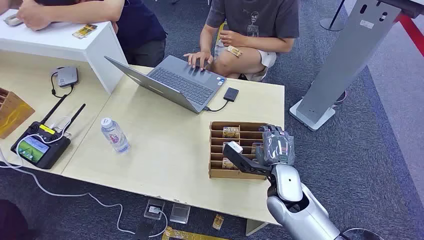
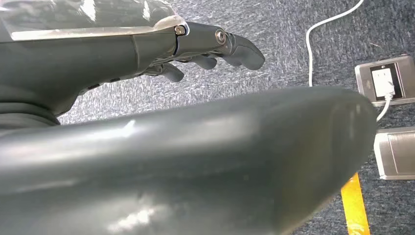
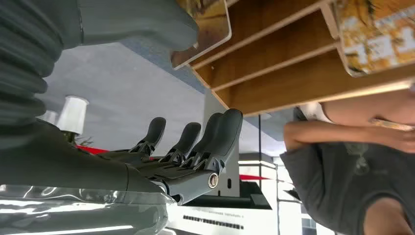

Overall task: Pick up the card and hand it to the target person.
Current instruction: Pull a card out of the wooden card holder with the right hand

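**Right hand poised at the card rack**

Carpeted office, pale table: a slotted wooden rack stands upright near its edge so cards can be lifted out. Beside the rack, the right hand hovers with fingers spread, holding nothing. Beyond the rack sits a person, likely the recipient. The left hand hangs loosely open over the floor.

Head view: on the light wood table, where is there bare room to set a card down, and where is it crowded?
The widest bare patch lies between the water bottle and the card rack, in front of the laptop. A narrower strip runs along the table's near edge. It is crowded on the table's left side, around the controller and its cables, and at the rack, where the right hand hovers.
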Controlling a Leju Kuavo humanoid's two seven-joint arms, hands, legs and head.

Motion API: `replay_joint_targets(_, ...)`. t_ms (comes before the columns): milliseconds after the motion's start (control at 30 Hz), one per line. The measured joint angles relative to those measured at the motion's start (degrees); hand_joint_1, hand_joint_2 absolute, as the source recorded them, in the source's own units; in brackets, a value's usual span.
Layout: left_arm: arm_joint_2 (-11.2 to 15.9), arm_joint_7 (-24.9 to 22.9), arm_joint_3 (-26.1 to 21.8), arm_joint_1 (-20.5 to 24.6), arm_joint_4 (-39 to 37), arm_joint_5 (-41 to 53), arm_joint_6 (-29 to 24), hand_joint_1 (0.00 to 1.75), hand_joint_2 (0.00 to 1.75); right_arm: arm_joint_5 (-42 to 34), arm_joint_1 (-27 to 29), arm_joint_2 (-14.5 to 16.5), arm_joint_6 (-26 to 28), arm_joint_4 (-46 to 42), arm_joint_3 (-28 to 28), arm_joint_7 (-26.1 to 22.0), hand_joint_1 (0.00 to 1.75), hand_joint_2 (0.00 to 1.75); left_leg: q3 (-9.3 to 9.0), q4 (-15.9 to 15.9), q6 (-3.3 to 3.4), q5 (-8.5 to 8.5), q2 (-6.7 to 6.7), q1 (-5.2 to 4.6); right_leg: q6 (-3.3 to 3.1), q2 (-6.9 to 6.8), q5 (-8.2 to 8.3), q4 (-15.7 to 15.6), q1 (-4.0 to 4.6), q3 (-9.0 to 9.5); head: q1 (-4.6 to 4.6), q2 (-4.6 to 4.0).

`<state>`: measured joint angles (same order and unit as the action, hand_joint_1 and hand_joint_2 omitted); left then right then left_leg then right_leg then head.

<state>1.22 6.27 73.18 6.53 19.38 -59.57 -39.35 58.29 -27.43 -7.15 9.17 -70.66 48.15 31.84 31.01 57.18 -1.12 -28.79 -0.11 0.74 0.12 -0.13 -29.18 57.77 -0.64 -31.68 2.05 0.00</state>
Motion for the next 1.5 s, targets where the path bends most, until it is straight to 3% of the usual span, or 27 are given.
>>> replay_joint_targets(733, 0.01, -0.20, 0.02, 0.03, -0.33, 0.74, 0.28, 0.00, 0.00, -0.94, 0.21, 0.00, -3.10, 0.85, 0.04, 1.75, 0.84, 1.75, -0.02, 0.00, 0.00, 0.00, 0.00, 0.00, 0.00, 0.00, 0.00, 0.00, 0.00, 0.01, 0.00, 0.00)
replay_joint_targets(1233, -0.14, -0.66, 0.07, 0.04, -0.55, 0.79, -0.15, 0.00, 0.00, -0.72, 0.49, 0.01, -3.50, 0.85, 0.04, 1.56, 1.25, 1.75, -0.01, 0.00, 0.00, 0.00, 0.00, 0.00, 0.00, 0.00, 0.00, 0.00, 0.00, 0.00, 0.00, 0.00)
replay_joint_targets(1500, -0.43, -0.66, 0.14, 0.05, -0.62, 1.03, -0.26, 0.00, 0.00, -0.20, 0.77, 0.35, -4.01, 0.84, 0.04, 0.83, 1.27, 1.75, -0.04, 0.00, 0.00, 0.00, 0.00, 0.00, 0.00, 0.00, 0.00, 0.00, 0.00, 0.02, 0.01, 0.00)
